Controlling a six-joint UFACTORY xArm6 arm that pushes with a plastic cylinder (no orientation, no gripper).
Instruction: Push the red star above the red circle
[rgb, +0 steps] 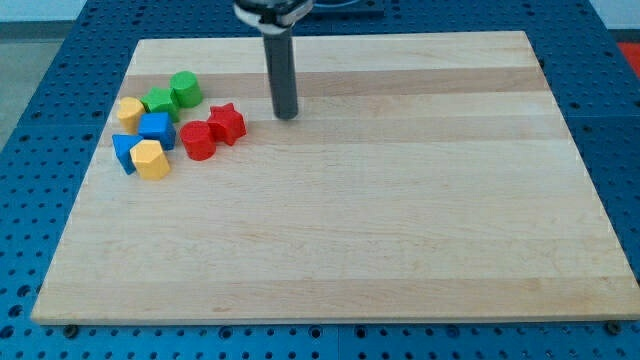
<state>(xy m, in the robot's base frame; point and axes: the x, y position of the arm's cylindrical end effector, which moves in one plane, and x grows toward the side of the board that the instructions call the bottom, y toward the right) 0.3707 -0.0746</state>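
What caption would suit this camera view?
My tip is right of the red star, which touches the red circle.

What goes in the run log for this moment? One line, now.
my tip: right of red star, apart | red star: upper right of red circle, touching | step: not done
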